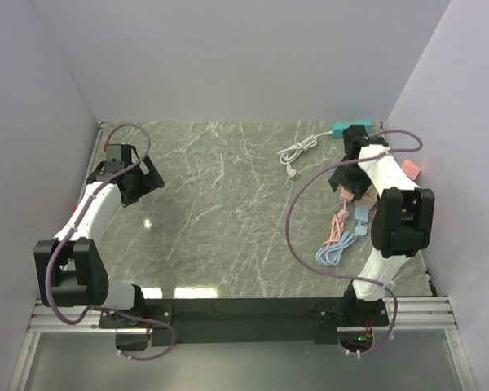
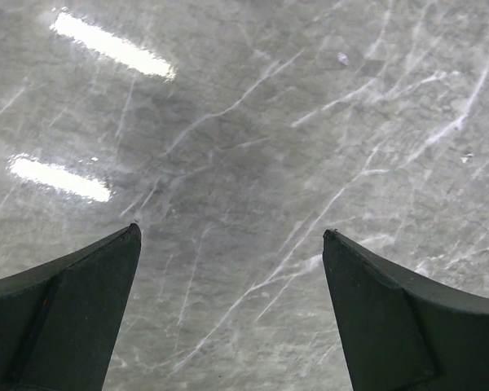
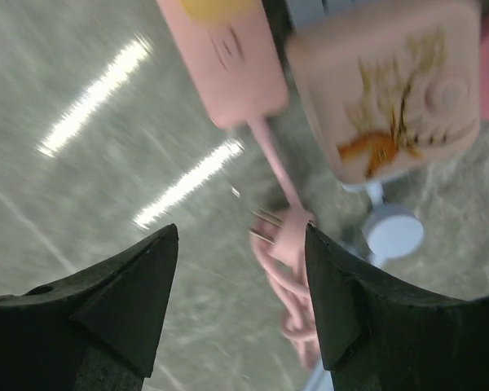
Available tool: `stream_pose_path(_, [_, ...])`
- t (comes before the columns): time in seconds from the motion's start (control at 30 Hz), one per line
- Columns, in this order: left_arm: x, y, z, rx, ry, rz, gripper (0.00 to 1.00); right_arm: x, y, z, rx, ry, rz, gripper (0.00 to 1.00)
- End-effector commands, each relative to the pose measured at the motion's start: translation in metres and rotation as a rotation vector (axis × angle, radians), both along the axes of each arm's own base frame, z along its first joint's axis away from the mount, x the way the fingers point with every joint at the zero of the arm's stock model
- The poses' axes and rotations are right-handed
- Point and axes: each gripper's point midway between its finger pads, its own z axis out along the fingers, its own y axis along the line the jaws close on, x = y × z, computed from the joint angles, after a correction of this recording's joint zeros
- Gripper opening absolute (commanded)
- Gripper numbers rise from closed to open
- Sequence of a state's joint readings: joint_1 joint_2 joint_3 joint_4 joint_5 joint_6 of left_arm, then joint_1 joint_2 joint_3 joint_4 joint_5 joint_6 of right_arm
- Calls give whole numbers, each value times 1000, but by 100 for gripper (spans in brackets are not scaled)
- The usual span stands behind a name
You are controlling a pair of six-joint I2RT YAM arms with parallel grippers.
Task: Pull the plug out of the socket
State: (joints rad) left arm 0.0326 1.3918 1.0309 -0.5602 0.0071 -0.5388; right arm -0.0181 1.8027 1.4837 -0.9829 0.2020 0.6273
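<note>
Both left fingers (image 2: pixel 65 309) are spread wide over bare grey marble-look table (image 2: pixel 253 122), with nothing between them; from above I see the left gripper (image 1: pixel 143 175) hanging over the far left part of the table, well apart from every cable. On my right wrist camera the right gripper (image 3: pixel 243 232) also stands parted and grips nothing. Beyond its tips lies a pink plug (image 3: pixel 292 238) with its bare metal prongs showing, resting on loops of its own pink cord (image 3: pixel 289 318). The cord runs up to a pink socket block (image 3: pixel 224 57) at the top of that blurred view. Just right of the block is a pink box with a goldfish picture (image 3: pixel 387 90), and below the box a pale blue round piece (image 3: pixel 391 232). I cannot tell from here whether anything is seated in that block. From above, the right gripper (image 1: pixel 346 186) hangs over the right side of the table, just far of the coiled pink and blue cables (image 1: pixel 338 240). A teal power strip (image 1: pixel 350 129) lies at the far right edge, and a white cable (image 1: pixel 297 151) trails from it toward the middle.
</note>
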Motion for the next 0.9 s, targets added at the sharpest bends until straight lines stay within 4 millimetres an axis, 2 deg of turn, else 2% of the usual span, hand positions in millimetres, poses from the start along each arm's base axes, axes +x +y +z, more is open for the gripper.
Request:
stream_pose_path(0.0, [11,-10,24,-11,-81,-48,99,-35,-8,6,-52,28,34,70])
stream_pose_path(0.07, [9,-12,24,-15,-83,-53,99,-50,-4,-9,-52,60,37,69])
stream_pose_path(0.13, [4,-11,21,-12,-75,-52,99,-56,-7,-18,-67,75,31,69])
stream_pose_path(0.17, [2,-12,20,-13,-74,-54,99,-64,1,-28,-69,100,42,69])
stream_pose_path(0.3, [-5,-13,14,-19,-67,-55,99,-59,11,-53,-39,106,47,66])
stream_pose_path(0.47, [-10,-10,12,-2,-46,-48,99,-36,15,-73,-30,59,-12,60])
stream_pose_path(0.53, [-13,-8,13,7,-47,-46,99,-26,13,-76,-39,37,-32,47])
stream_pose_path(0.57, [-13,-7,15,15,-51,-41,99,-17,11,-73,-49,18,-46,46])
stream_pose_path(0.6, [-15,-6,15,18,-48,-40,99,-13,11,-78,-43,26,-48,37])
stream_pose_path(0.67, [-18,-6,13,20,-40,-39,99,7,15,-72,-25,-27,-46,18])
stream_pose_path(0.7, [-21,-6,12,20,-36,-39,99,15,23,-71,21,-47,-29,0])
stream_pose_path(0.77, [-23,-6,11,20,-34,-39,99,42,37,-60,99,-143,-1,0])
stream_pose_path(0.87, [-25,-6,9,15,-31,-31,99,72,76,-42,261,-253,78,0])
